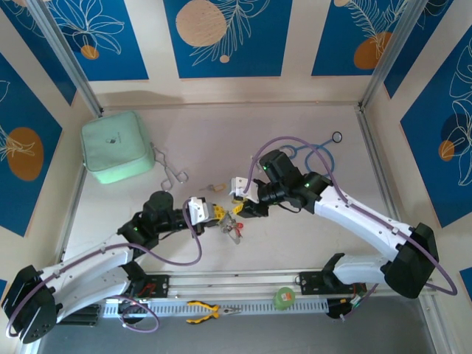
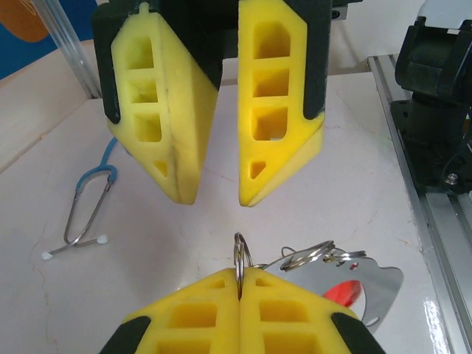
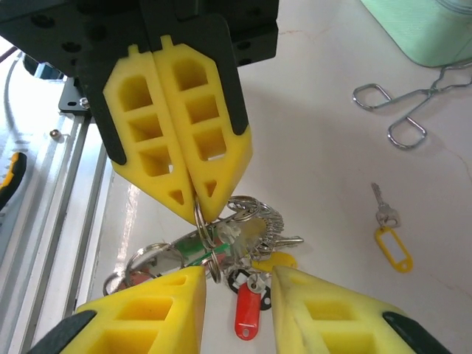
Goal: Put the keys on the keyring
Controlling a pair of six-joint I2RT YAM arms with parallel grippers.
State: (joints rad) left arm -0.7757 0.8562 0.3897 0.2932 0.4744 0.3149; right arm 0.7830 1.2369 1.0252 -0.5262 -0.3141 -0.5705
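Across a pale table [image 1: 295, 243] walled by blue leaf-print panels [image 1: 221, 37], we see the left hand [image 2: 240, 279] clamped tight on the keyring [image 2: 240, 251], which stands on edge. The keys [image 3: 251, 236] lie bunched against it, tangled so that we cannot count them. A loose key [image 3: 385, 221] lies flat, blade toward the forceps [image 3: 402, 110]. The right hand [image 3: 237, 274] is partly open, gripping nothing.

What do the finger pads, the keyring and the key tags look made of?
The finger pads look like matte yellow plastic or firm foam, moulded with open pockets; which of the two is unclear. The keyring is thin silvery metal, glossy, with bright glints. The red tag and yellow tag seem to be plastic, going by their smooth, evenly coloured faces.
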